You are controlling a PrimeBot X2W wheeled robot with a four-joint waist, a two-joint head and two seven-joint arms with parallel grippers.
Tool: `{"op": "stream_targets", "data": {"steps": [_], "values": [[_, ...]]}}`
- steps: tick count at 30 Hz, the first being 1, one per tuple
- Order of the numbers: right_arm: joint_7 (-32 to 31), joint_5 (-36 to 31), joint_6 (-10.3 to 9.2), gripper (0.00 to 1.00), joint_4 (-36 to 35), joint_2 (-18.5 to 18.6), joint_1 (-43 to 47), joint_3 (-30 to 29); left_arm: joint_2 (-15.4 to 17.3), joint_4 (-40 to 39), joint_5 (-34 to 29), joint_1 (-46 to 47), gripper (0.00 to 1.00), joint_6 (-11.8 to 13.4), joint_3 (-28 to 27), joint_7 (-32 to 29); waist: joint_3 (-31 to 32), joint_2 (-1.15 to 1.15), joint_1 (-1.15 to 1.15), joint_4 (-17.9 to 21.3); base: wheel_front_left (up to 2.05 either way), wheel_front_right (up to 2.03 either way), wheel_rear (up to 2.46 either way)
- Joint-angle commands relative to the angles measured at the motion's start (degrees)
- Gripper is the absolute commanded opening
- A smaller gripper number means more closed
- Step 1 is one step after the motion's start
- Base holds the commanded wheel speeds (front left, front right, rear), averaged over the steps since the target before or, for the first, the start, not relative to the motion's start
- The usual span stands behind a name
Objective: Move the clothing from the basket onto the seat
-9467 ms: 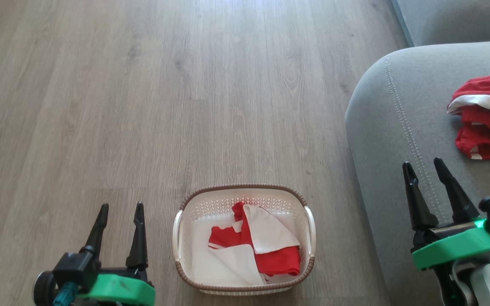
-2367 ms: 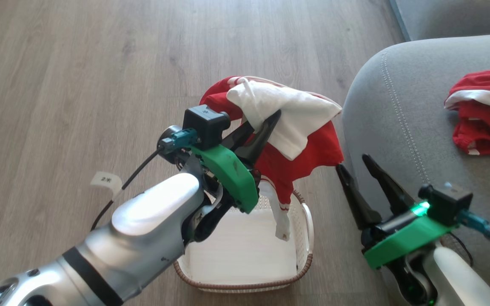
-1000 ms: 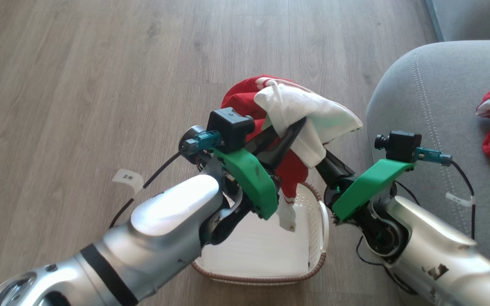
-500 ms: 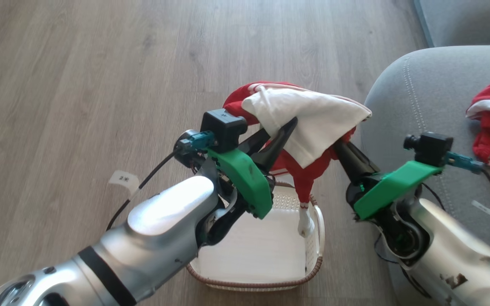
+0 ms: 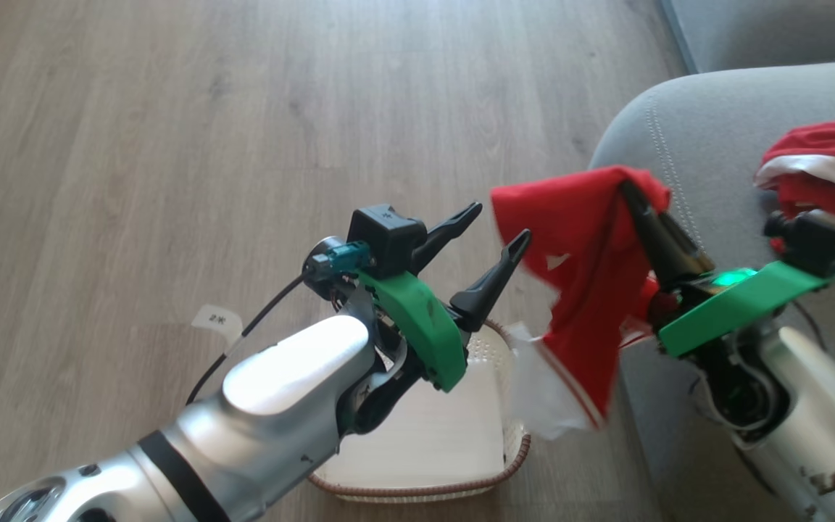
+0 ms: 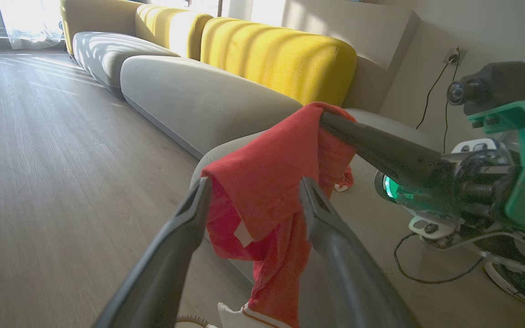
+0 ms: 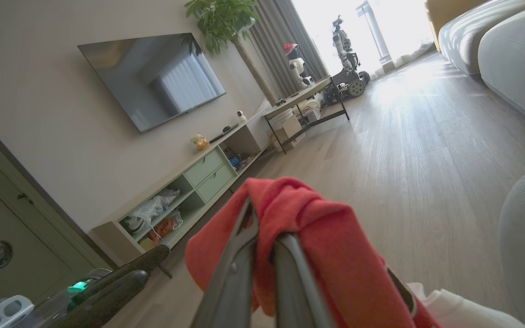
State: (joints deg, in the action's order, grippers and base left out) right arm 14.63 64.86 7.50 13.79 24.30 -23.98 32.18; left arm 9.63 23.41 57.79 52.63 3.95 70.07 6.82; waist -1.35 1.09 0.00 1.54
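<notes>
Our right pincer point(image 5: 628, 188) pinches the red clothing point(image 5: 577, 243) beside the seat point(image 5: 700, 145), while our left pincer point(image 5: 501, 220) stands spread above the basket point(image 5: 425, 493).

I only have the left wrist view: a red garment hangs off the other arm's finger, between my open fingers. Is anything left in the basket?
Observer: In the head view, the part of the basket floor that shows is bare; the left arm hides the rest.
Operator: Anything on the seat?
Observer: A second garment, red and white, lies on the seat.
Operator: Is the right gripper really gripping?
Observer: In the right wrist view the right gripper is shut, with red cloth of the hanging garment pinched between its fingers.
</notes>
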Motion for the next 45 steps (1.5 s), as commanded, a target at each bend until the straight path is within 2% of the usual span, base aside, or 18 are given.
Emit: {"op": "stream_targets", "data": {"steps": [1, 14, 22, 29, 37, 45], "values": [[0.4, -1.5, -0.01, 0.00, -3.2, 1.5, -0.6, -1.3, 0.8, -1.1, -0.9, 1.4, 1.00, -0.3, -1.4, 0.9, 0.0, 0.00, 0.00, 1.1, 0.00, 0.00, 0.00], [0.4, -8.0, -0.01, 0.00, -12.6, 7.2, -0.1, -9.9, 0.5, -1.6, -3.1, 0.9, 1.00, -1.6, 0.2, 2.6, -1.1, 0.00, 0.00, 9.8, 0.00, 0.00, 0.00], [0.4, -10.6, -0.01, 0.00, -17.4, 9.1, 1.8, -14.2, 0.4, -1.5, -4.1, 1.1, 1.00, -2.2, 0.7, 3.2, -1.7, 0.00, 0.00, 15.4, 0.00, 0.00, 0.00], [0.4, -12.2, -0.01, 0.00, -20.7, 9.1, 3.9, -17.1, 0.2, -0.6, -4.3, 1.5, 1.00, -2.7, 0.9, 3.1, -2.8, 0.00, 0.00, 19.9, 0.00, 0.00, 0.00], [0.4, -11.1, -0.01, 0.00, -22.0, 8.8, 3.5, -18.1, 0.1, 1.0, -4.8, 1.3, 1.00, -3.3, 1.4, 2.9, -3.9, 0.00, 0.00, 22.0, 0.00, 0.00, 0.00], [0.4, -6.1, -0.01, 0.00, -20.7, 11.6, -4.3, -15.2, -0.1, 1.8, -5.5, 2.2, 1.00, -2.9, 1.2, 3.5, -6.4, 0.00, 0.00, 21.6, 0.00, 0.00, 0.00]]}}
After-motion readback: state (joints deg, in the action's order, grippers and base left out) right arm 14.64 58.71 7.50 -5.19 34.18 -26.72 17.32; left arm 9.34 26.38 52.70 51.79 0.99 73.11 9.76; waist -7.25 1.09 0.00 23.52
